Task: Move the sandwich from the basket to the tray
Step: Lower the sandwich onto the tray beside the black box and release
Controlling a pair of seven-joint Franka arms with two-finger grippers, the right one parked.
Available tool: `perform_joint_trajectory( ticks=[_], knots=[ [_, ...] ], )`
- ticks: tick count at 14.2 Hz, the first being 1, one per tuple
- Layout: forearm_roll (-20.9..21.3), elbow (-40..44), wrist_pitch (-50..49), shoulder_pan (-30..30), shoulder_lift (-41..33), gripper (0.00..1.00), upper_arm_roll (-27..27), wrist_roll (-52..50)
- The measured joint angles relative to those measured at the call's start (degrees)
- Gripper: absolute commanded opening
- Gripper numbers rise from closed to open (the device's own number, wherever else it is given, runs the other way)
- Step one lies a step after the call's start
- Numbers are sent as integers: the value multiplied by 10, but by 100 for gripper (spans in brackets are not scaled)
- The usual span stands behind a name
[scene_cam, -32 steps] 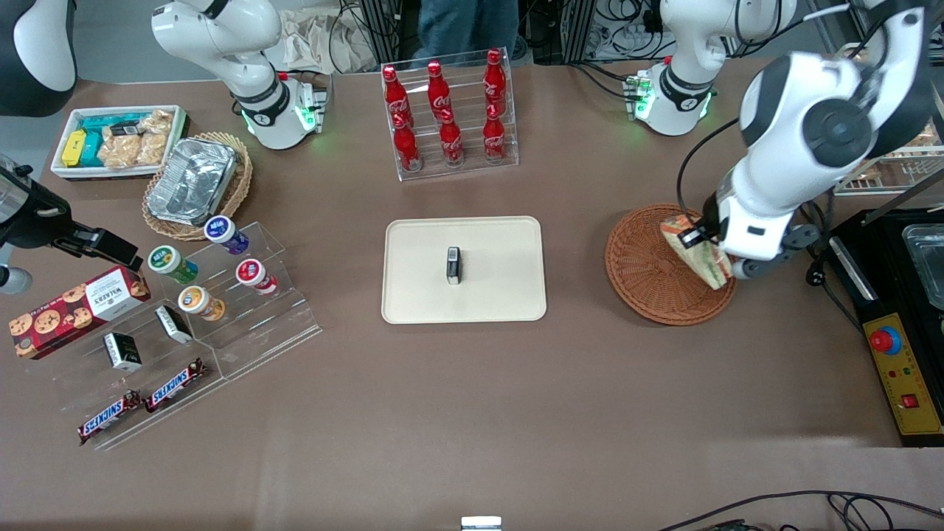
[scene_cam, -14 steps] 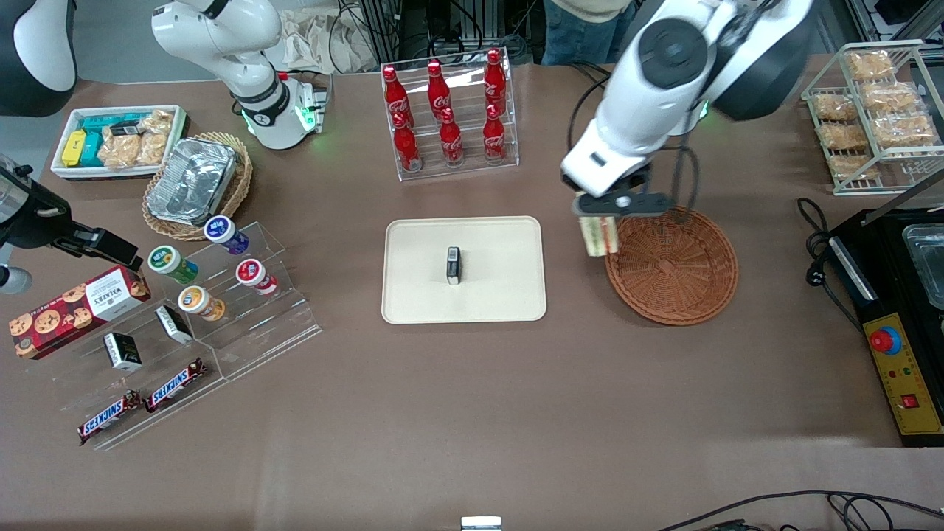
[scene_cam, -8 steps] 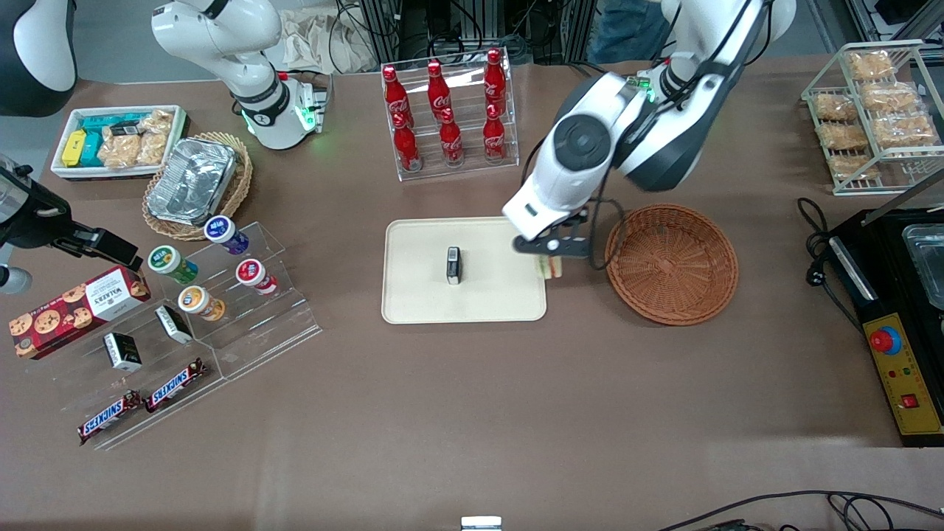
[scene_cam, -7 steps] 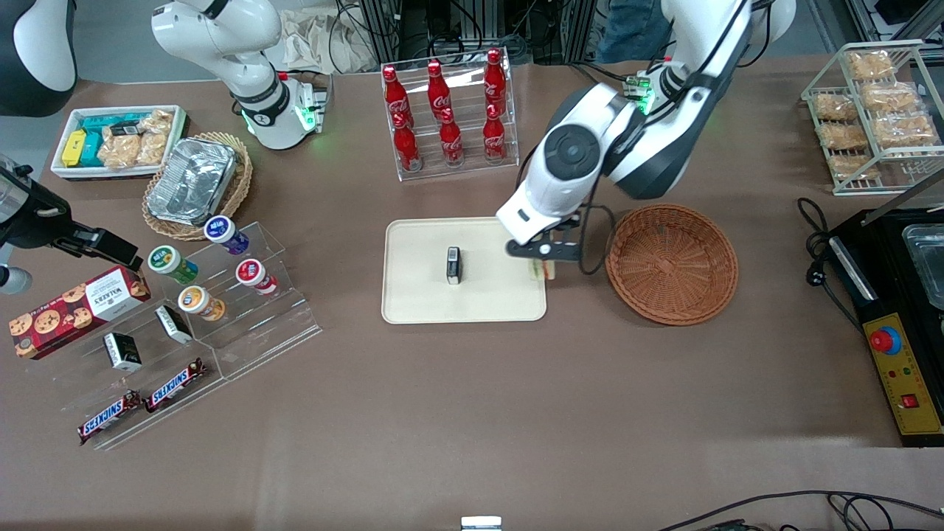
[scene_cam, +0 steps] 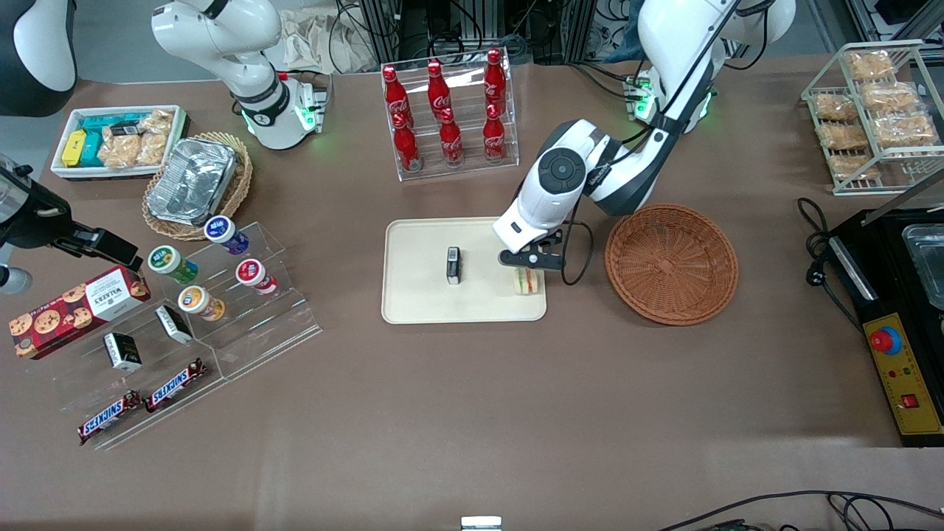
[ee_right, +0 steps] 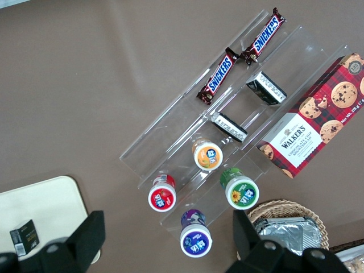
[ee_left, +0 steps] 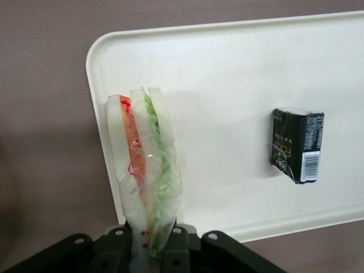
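Left wrist view: the tool [ee_left: 149, 250], clamped on the sandwich [ee_left: 145, 170], hangs at the tray [ee_left: 227, 85] edge; released here, it would come down on the tray.

I see the sandwich [scene_cam: 527, 281] [ee_left: 145, 170], a plastic-wrapped wedge with red, orange and green filling, standing on edge over the cream tray [scene_cam: 413, 306] [ee_left: 227, 85] near the end closest to the empty reddish-brown basket [scene_cam: 671, 264], held in my gripper [scene_cam: 529, 267].
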Motion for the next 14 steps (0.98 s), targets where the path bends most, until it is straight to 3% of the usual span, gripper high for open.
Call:
perform_joint_trajectory(
  ticks=[1,2,3,5,11,14],
  knots=[
    [0,0,11,0,5,0,0,0],
    [0,0,20,0,11,10,0,0],
    [1,0,26,0,17,32,0,0],
    [1,0,32,0,26,97,0,0],
    [21,13,34,4,30,99,8,-15],
    [22,30,-28,27,2,99,14,-17]
  ],
)
